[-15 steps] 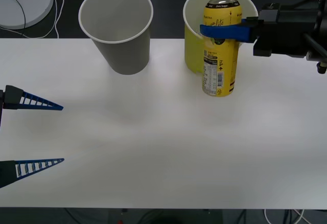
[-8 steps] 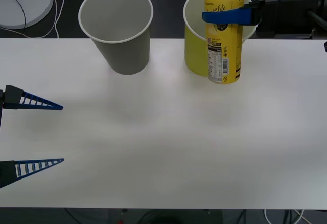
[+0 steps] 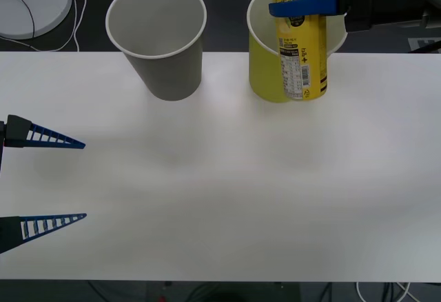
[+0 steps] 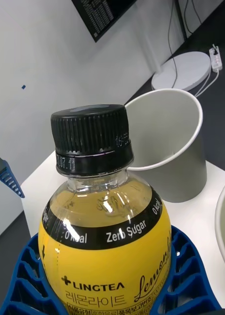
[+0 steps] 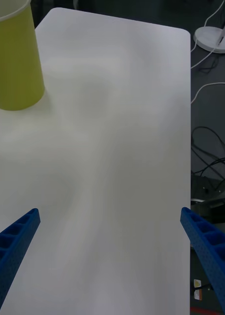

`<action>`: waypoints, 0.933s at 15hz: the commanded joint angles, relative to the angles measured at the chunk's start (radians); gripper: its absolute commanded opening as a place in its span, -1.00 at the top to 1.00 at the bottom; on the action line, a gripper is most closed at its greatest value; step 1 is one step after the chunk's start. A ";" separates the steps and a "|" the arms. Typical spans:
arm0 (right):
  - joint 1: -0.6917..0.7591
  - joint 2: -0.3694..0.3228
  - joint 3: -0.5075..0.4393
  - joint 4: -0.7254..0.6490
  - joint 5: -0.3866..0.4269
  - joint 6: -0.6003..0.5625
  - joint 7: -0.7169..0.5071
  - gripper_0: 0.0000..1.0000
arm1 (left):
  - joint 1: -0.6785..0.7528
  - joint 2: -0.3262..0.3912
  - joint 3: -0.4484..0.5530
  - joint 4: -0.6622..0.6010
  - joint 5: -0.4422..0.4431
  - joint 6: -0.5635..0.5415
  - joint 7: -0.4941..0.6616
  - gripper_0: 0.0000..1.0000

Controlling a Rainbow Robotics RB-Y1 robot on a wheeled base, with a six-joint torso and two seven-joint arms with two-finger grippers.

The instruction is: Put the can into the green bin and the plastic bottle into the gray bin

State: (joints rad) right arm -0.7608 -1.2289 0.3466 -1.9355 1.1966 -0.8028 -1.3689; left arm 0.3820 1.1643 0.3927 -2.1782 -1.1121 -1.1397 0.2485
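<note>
right claw [image 3: 304, 4] clamped, raised, left claw [image 3: 52, 178] wide, parked

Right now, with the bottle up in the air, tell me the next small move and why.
Probably carry it toward the robot's left. The right tool grips the plastic bottle, lifted in front of the green bin, but it belongs in the gray bin, which stands open to that side. The left tool waits open near the table's edge.

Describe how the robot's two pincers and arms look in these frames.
Left pincer: two blue tapering fingers with ribbed, ladder-like openings, ending in points, on black mounts. Right pincer: the same blue, seen as a flat band from the front and as honeycomb-like lattice pads at the wrist, fixed to a boxy black wrist housing.
</note>
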 commanded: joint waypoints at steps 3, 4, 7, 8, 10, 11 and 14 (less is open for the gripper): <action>-0.095 0.078 0.014 0.041 0.126 -0.088 -0.087 1.00 | 0.000 0.000 0.000 0.000 0.000 0.000 0.000 -1.00; -0.121 0.082 0.040 0.055 0.127 -0.092 -0.087 1.00 | 0.000 0.000 0.000 0.000 0.000 0.000 0.000 -1.00; -0.224 0.109 0.120 0.113 0.129 -0.092 -0.087 1.00 | 0.000 0.000 0.000 0.000 0.000 0.000 0.000 -1.00; -0.241 0.124 0.129 0.128 0.135 -0.092 -0.087 1.00 | 0.000 0.000 0.000 0.000 0.000 0.000 0.000 -1.00; -0.301 0.146 0.175 0.162 0.146 -0.092 -0.087 1.00 | 0.000 0.000 0.000 0.000 0.000 0.000 0.000 -1.00; -0.345 0.149 0.212 0.185 0.146 -0.093 -0.087 1.00 | 0.000 0.000 0.000 0.000 0.000 0.000 0.000 -1.00; -0.433 0.198 0.247 0.259 0.156 -0.150 -0.087 1.00 | 0.000 0.000 0.000 0.000 0.000 0.000 0.000 -1.00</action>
State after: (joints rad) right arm -1.1721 -1.0479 0.5923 -1.6996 1.3463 -0.9277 -1.4558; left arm 0.3820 1.1643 0.3927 -2.1782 -1.1121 -1.1397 0.2485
